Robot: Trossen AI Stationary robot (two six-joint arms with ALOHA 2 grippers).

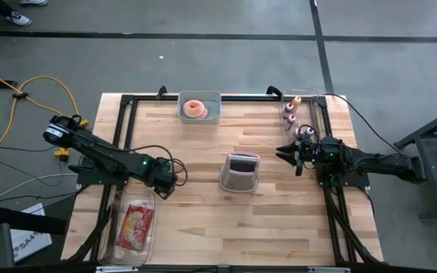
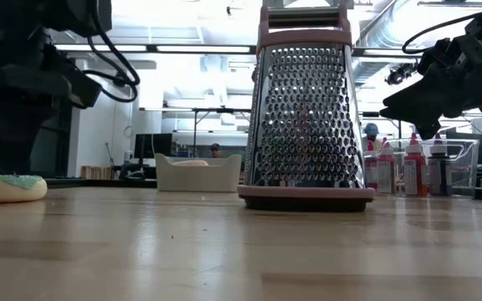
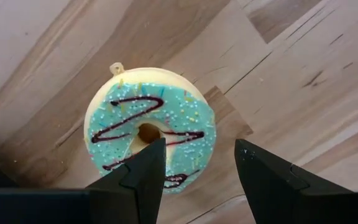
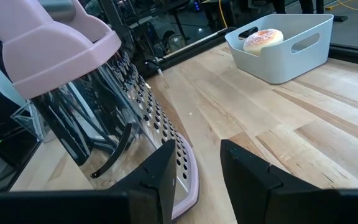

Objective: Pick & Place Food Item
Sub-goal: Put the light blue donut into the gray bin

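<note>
- A pale wooden table (image 1: pixel 203 220) framed by black rails stands on a grey floor; the low view looks across it into a bright workshop.
- A pink-handled box grater (image 1: pixel 240 172) stands upright near the middle of the table and serves as the landmark here.
- The left gripper (image 3: pixel 194 165) hovers to the left of the grater, well apart from it, jaws partly open and holding nothing.
- Directly beneath those jaws lies a doughnut (image 3: pixel 150 127) with teal icing, dark zigzag lines and sprinkles, flat on the wood.
- The right gripper (image 1: pixel 288 155) hangs to the right of the grater, above the table, jaws pressed nearly together and empty.
- Beyond the grater, at the far edge, sits a grey bin (image 1: pixel 200 115) holding a pink-iced doughnut (image 1: pixel 195 109).
- Right of the grater, at the far corner, small bottles (image 1: pixel 290 115) stand together.
- Left of the grater, at the near edge, a clear tray (image 1: pixel 120 254) holds a red packet (image 1: pixel 134 226).
</note>
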